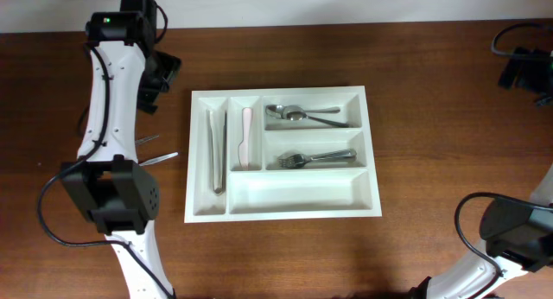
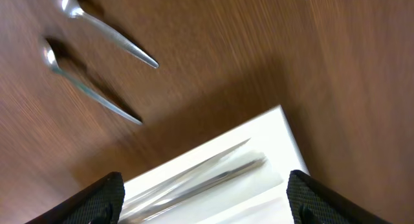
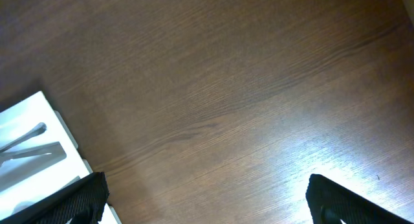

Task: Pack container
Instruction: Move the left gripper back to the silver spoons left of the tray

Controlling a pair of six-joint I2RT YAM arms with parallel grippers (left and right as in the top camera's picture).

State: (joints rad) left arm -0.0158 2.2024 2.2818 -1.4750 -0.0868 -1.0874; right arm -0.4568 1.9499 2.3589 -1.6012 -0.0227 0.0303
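The white cutlery tray (image 1: pixel 282 208) lies at the table's middle. Its two narrow left compartments hold silver knives (image 1: pixel 216 149) and a pale-handled knife (image 1: pixel 246 139). Spoons (image 1: pixel 298 115) and forks (image 1: pixel 315 157) lie in two right compartments, and the long front compartment is bare. Two loose silver pieces (image 1: pixel 158 158) lie on the table left of the tray, also seen in the left wrist view (image 2: pixel 107 31). My left gripper (image 1: pixel 157 85) is open and empty above the tray's corner (image 2: pixel 275 136). My right gripper (image 1: pixel 517 70) is open and empty at the far right, over bare wood (image 3: pixel 213 204).
The dark wooden table (image 1: pixel 432 100) runs round the tray. The left arm (image 1: pixel 112 126) covers the ends of the loose pieces. The tray's edge (image 3: pixel 61 130) shows at the left of the right wrist view. A black cable (image 1: pixel 510 35) sits at the back right.
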